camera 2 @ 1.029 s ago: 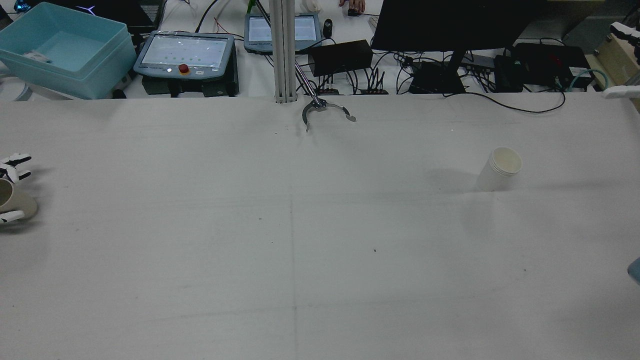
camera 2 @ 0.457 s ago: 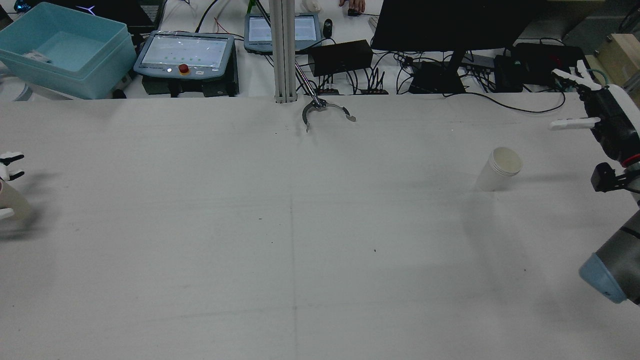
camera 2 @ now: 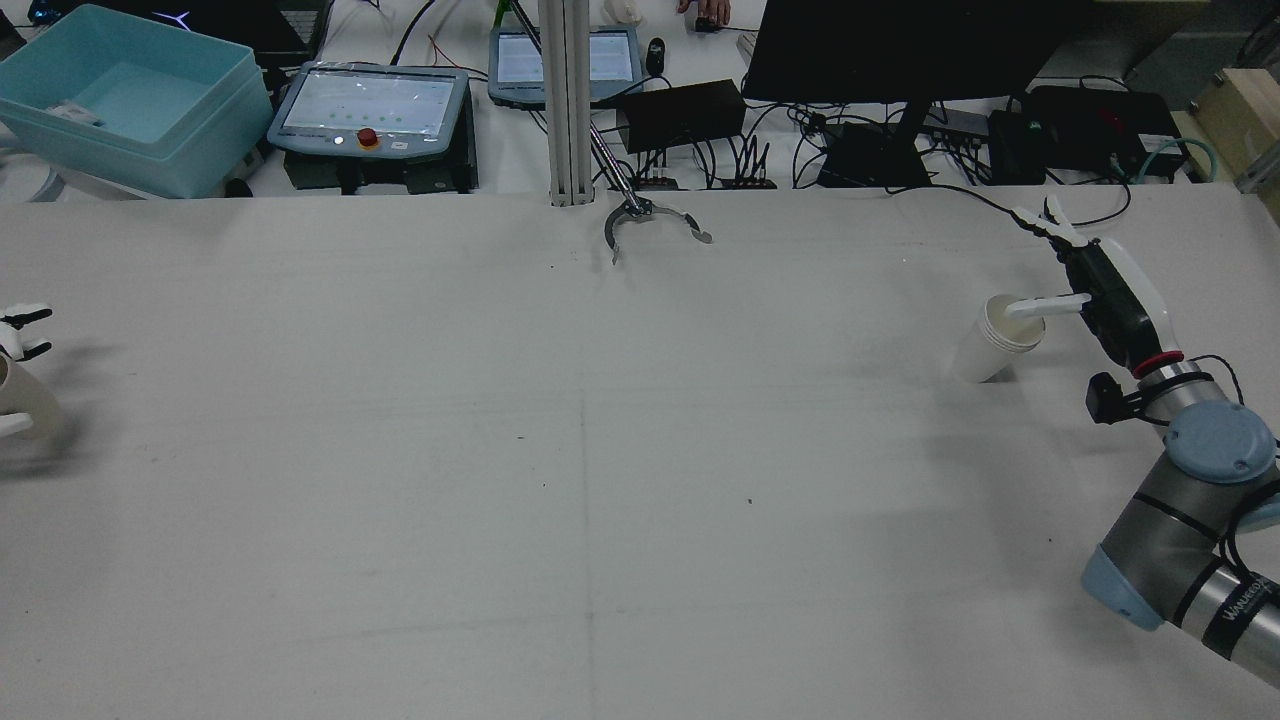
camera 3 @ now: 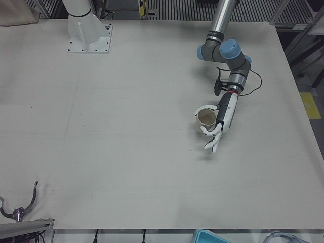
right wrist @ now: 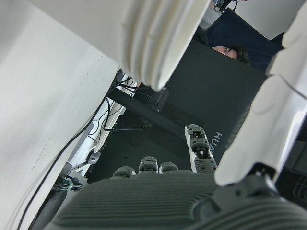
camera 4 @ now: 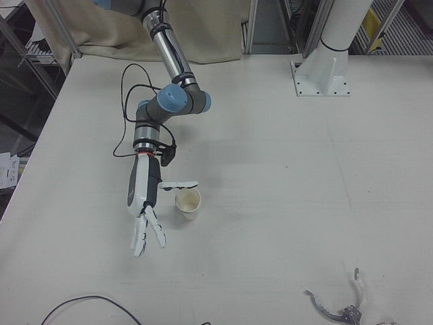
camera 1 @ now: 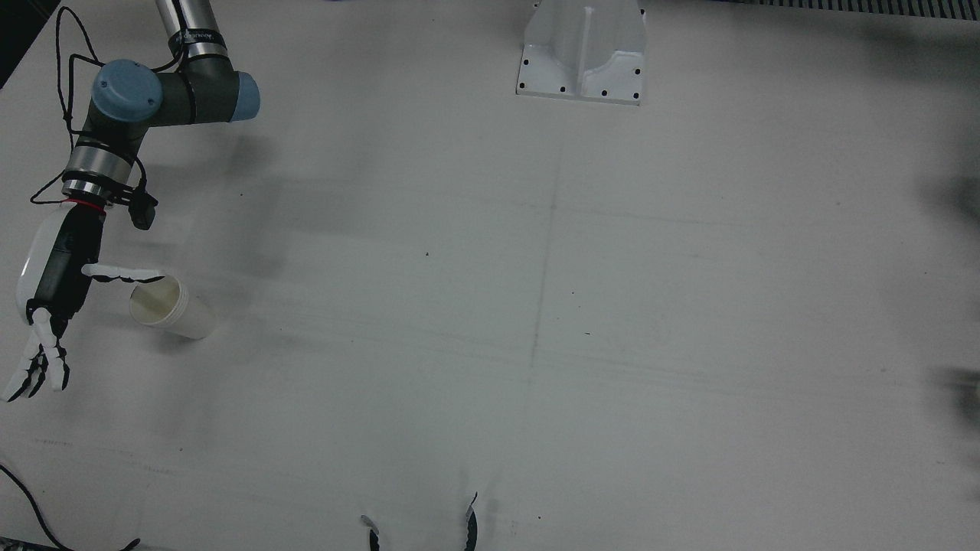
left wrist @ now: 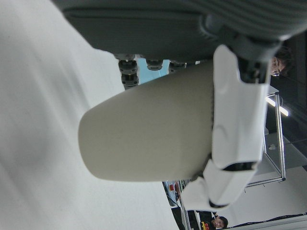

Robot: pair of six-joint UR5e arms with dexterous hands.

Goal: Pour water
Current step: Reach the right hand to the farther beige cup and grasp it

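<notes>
The beige cup (camera 3: 206,120) sits in your left hand (camera 3: 218,121), fingers wrapped round it, at the table's (camera 2: 600,450) 9 o'clock edge in the rear view. At 3 o'clock, your right hand (camera 2: 1095,285), fingers spread, flanks the white cup (camera 2: 998,338).

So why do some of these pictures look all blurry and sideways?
The left hand view is so close that the beige cup fills it, soft-edged and lying sideways. The right hand view is close too: the white cup is a bright blur at the top. The front view is sharp, with soft grey shadows on the table. The rear view shows the right hand clearly.
</notes>
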